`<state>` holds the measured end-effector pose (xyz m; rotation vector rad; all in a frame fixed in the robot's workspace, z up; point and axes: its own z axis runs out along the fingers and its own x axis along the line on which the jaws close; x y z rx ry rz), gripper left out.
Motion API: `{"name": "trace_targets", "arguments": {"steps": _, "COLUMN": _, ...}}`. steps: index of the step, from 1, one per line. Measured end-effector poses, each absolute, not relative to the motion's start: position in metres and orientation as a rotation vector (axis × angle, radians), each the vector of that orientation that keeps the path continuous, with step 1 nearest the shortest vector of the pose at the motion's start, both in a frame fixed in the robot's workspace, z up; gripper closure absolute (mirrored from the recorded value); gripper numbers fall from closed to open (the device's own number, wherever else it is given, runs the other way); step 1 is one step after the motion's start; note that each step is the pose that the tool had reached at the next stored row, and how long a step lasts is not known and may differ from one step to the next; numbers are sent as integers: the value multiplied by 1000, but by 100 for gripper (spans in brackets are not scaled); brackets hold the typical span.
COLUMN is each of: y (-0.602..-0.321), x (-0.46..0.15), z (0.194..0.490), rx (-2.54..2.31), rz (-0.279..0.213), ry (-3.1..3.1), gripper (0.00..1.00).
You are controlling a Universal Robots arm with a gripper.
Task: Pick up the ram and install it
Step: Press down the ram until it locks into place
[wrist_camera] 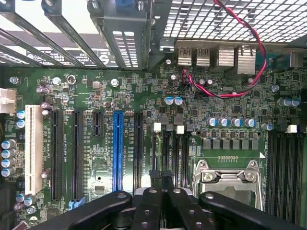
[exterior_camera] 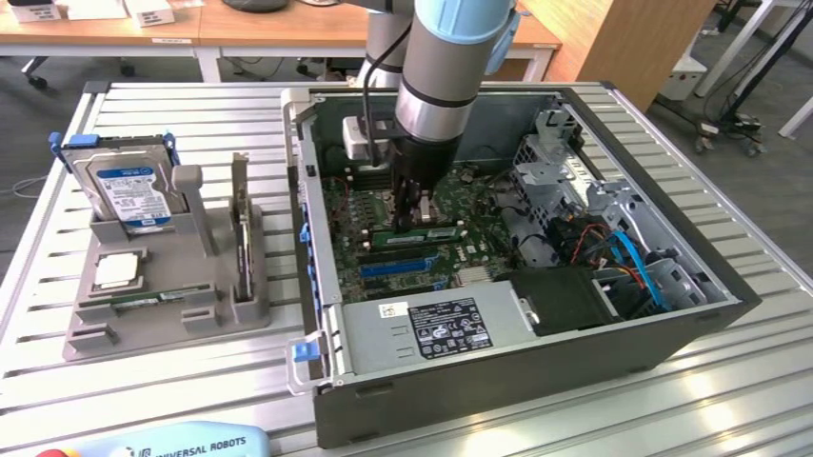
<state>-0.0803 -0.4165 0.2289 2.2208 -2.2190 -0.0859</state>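
Seating looks like the step in hand: pincer [exterior_camera: 410,219], jaws closed narrow, stands inside the computer case [exterior_camera: 508,371], tips at the ram [exterior_camera: 435,231], which sits edgewise along a motherboard [wrist_camera: 144,96] slot. Finishing, I judge, calls for straight, even downward pressure.

The exterior view looks down at an angle from beyond the counter [exterior_camera: 152,381] onto the open computer case [exterior_camera: 508,371] and arm, while the wrist view, close in, faces seemingly straight down on the motherboard [wrist_camera: 144,100], which both views share.
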Motion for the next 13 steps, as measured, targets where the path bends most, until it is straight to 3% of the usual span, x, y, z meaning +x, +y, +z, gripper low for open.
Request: {"name": "trace_targets", "arguments": {"steps": 13, "y": -416, "x": -80, "z": 227, "rx": 2221, "rz": -86, "ry": -2219, "gripper": 90}}
